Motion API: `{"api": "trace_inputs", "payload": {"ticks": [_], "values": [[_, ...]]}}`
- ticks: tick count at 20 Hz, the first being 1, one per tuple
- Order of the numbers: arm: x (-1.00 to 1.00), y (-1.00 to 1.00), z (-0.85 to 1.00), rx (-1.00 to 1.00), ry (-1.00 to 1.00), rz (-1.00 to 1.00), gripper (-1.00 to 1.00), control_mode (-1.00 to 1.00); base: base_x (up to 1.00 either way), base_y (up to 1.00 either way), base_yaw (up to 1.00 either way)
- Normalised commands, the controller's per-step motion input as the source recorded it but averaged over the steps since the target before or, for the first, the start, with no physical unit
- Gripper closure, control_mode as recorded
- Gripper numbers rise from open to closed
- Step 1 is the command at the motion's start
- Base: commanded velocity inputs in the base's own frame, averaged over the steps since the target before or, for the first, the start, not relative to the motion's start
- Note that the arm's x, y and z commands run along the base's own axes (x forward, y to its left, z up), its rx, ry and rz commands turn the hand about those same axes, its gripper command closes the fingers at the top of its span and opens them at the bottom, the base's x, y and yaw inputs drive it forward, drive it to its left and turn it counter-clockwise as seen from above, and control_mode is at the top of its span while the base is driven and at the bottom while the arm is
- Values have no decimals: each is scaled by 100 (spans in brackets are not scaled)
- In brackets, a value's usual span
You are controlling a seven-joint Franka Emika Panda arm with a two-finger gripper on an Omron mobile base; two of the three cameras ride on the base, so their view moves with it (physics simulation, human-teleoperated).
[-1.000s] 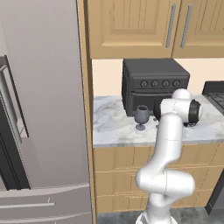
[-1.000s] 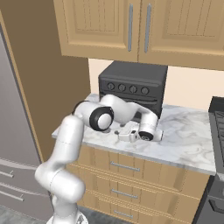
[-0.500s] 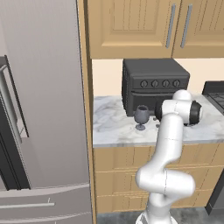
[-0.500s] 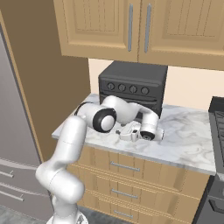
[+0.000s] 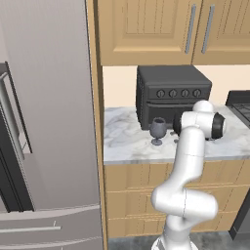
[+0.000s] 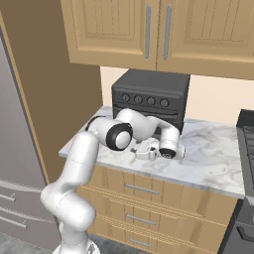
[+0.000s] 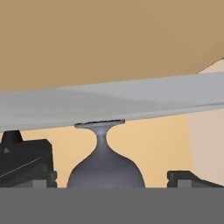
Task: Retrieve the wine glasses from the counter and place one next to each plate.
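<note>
A smoky-grey wine glass [image 5: 157, 130] stands upright on the short marble counter [image 5: 128, 141], just in front of the lower left corner of the black toaster oven [image 5: 172, 95] and near the counter's front edge. The white arm reaches across the counter with its hand laid sideways, so the gripper [image 6: 140, 150] points along the marble toward the glass at about bowl height. In the hand view the picture is rolled over: the glass [image 7: 105, 162] appears upside down, its round foot [image 7: 99, 124] touching the grey band of counter above, its bowl sitting between the two dark fingertips [image 7: 26, 164], which stand well apart on either side without touching it. The jaws are spread wide and hold nothing. From the right base view the glass itself is hard to make out behind the arm, probably hidden by the elbow. Wooden cabinets [image 6: 149, 30] hang above, and light wooden drawers [image 6: 149, 198] sit below the counter.
</note>
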Motion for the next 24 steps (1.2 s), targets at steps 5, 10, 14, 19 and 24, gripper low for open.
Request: {"api": "trace_inputs", "payload": {"ticks": [5,10,14,19,24], "values": [[0,17,0,-1,0,0,-100,-100,0,0,0],[0,26,0,-4,0,-1,-100,-100,0,0,0],[0,20,0,-2,0,-3,-100,-100,0,0,0],[0,22,0,-1,0,-3,-100,-100,0,0,0],[0,14,0,0,0,-2,-100,-100,0,0,0]]}}
